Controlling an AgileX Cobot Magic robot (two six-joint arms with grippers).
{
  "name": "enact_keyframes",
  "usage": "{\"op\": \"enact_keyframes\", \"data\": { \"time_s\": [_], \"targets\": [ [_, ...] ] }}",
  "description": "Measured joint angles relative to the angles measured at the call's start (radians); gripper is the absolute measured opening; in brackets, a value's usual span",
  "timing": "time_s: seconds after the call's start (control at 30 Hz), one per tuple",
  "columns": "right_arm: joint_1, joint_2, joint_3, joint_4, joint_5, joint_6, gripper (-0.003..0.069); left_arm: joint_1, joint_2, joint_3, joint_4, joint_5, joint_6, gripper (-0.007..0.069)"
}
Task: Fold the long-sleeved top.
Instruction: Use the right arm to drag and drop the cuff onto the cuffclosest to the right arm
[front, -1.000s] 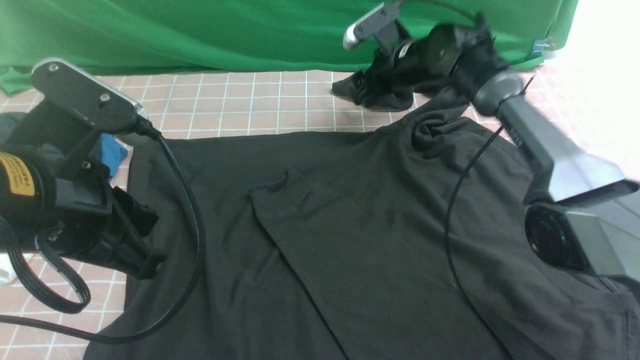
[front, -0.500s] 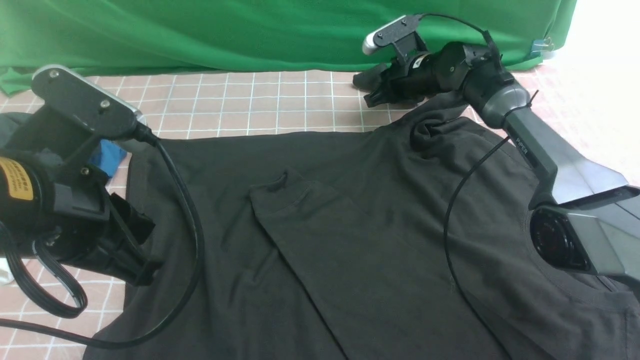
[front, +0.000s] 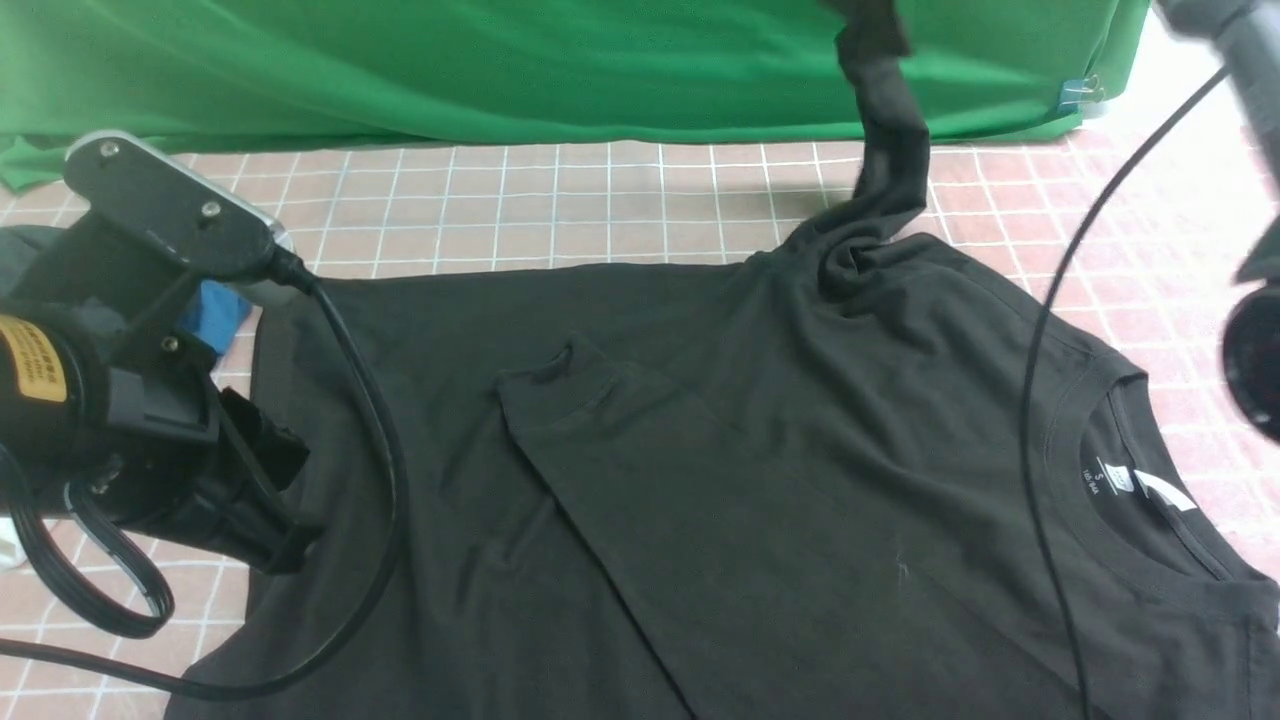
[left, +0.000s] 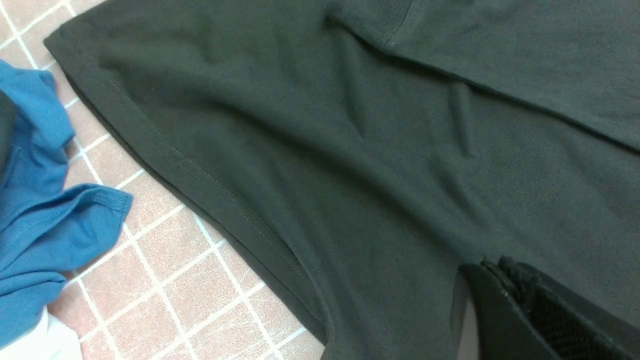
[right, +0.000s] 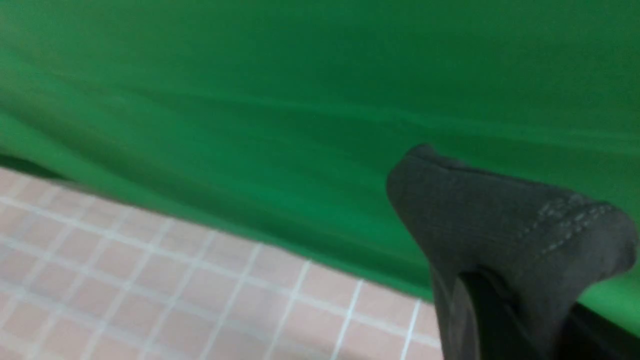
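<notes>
1. Front view: the black top (front: 700, 480) lies spread on the tiled table (front: 560, 200). Its folded sleeve (front: 620, 430) is laid across the body. The raised sleeve (front: 890, 130) hangs slack from above the frame, where the right pincer is out of sight. The left pincer (front: 275, 520) sits closed at the top's left edge.
2. Left wrist view: the left pincer's jaws are together over the cloth near the hem (left: 200, 170), gripping nothing visible. A blue garment (left: 45, 225) lies just beside.
3. Right wrist view: the right pincer (right: 505, 320) is clamped on the cuff (right: 500, 220) of the raised sleeve. The knit looks soft, light and limp, so it will likely sag and drag. Cuffs, hems and seams look like the firmest places to hold it.
</notes>
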Motion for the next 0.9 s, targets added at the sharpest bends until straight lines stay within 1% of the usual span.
{"op": "enact_keyframes", "data": {
  "time_s": [0.03, 0.07, 0.13, 0.27, 0.37, 0.43, 0.53, 0.63, 0.77, 0.9],
  "targets": [
    [0.003, -0.020, 0.000, 0.002, 0.048, 0.002, 0.0068, 0.000, 0.000, 0.000, 0.005, 0.002, 0.001, 0.0017],
    [0.010, -0.045, 0.000, 0.004, 0.129, 0.004, 0.0068, 0.000, 0.000, 0.000, 0.017, 0.003, 0.004, 0.0017],
    [0.022, -0.064, 0.000, 0.006, 0.176, 0.004, 0.0068, 0.000, 0.000, 0.000, 0.035, 0.004, 0.005, 0.0017],
    [0.042, -0.095, 0.007, 0.003, 0.201, 0.008, 0.0068, 0.000, 0.000, 0.000, 0.056, 0.004, 0.007, 0.0017],
    [0.066, -0.169, 0.061, -0.008, 0.202, -0.004, 0.0068, 0.000, 0.000, 0.000, 0.066, 0.015, 0.007, 0.0017],
    [0.089, -0.269, 0.154, -0.019, 0.201, -0.025, 0.0068, 0.000, 0.000, 0.000, 0.069, 0.037, -0.001, 0.0017],
    [0.106, -0.344, 0.274, -0.039, 0.198, -0.051, 0.0068, 0.000, -0.001, 0.000, 0.069, 0.061, -0.014, 0.0017],
    [0.127, -0.457, 0.502, -0.047, 0.199, -0.133, 0.0067, 0.000, -0.024, 0.000, 0.069, 0.089, -0.050, 0.0017],
    [0.139, -0.553, 0.719, -0.054, 0.204, -0.230, 0.0067, 0.000, -0.096, 0.000, 0.069, 0.093, -0.092, 0.0017],
    [0.140, -0.599, 0.834, -0.054, 0.203, -0.266, 0.0067, 0.000, -0.166, 0.000, 0.069, 0.094, -0.096, 0.0017]
  ]
}}
